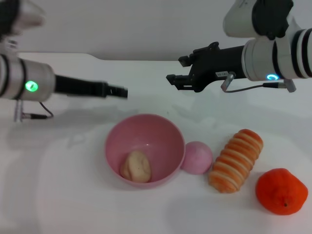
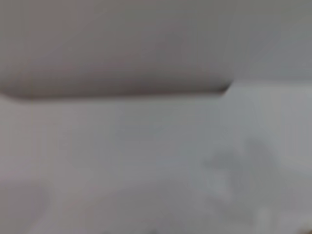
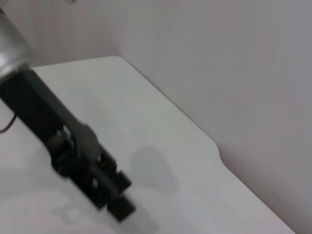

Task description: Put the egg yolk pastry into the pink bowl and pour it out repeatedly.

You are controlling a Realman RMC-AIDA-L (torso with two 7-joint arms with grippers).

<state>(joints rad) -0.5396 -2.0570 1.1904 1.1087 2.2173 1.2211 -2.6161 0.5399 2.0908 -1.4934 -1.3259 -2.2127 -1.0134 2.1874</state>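
The left gripper (image 1: 122, 92) hangs in the air above the table, reaching in level from the left, its black fingers parted with nothing between them; the right wrist view shows the same gripper (image 3: 119, 207) as a dark, narrow tip over the white top. The right gripper (image 1: 171, 79) faces it from the opposite side, also aloft and carrying nothing; its fingers are parted. Below and between the two tips, well apart from both, sits the pink bowl (image 1: 165, 130), upright with its mouth open upward. The egg yolk pastry (image 1: 136, 166) lies inside it against the near wall, its slightly longer axis running up and away from the camera. On the right gripper's side of the bowl, a pink ball (image 1: 197, 157) touches the rim, then a striped bread (image 1: 236, 160) lies slanted with its far end leaning right, then an orange (image 1: 282, 191) sits nearest the edge. All rest on a white table (image 1: 58, 195) against a pale grey wall (image 1: 126, 29).
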